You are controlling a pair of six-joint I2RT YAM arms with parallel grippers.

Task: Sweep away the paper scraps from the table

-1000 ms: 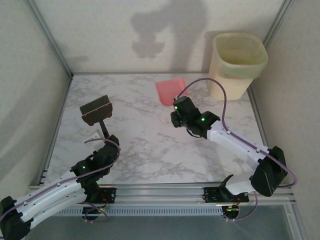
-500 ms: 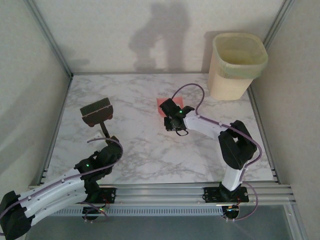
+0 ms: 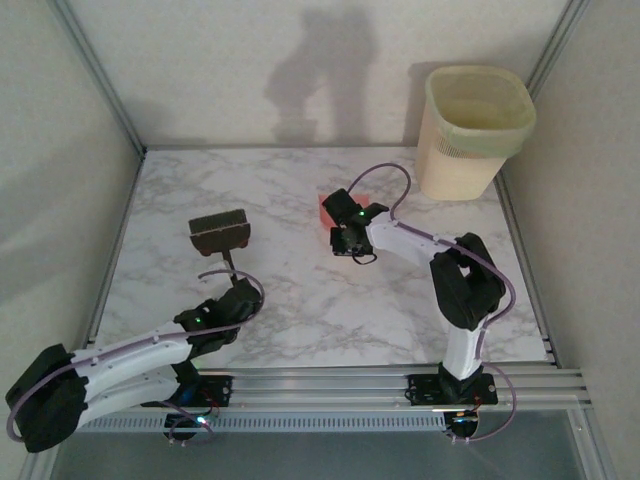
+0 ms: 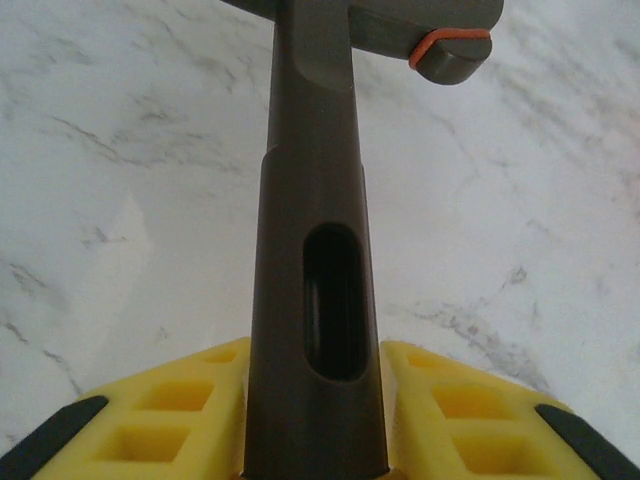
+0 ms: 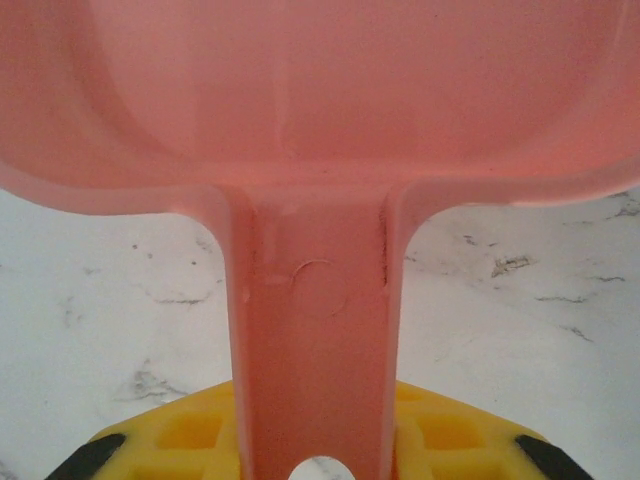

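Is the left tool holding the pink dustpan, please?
No, the left tool grips the dark brown brush; the right tool holds the pink dustpan.

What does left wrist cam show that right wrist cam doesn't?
Left wrist: the dark brown hand brush, its slotted handle gripped in the left claw, an orange band on the head's end. Right wrist: the pink dustpan, its handle gripped in the right claw. Shared: the white marble table beneath, and yellow fingers flanking a held handle.
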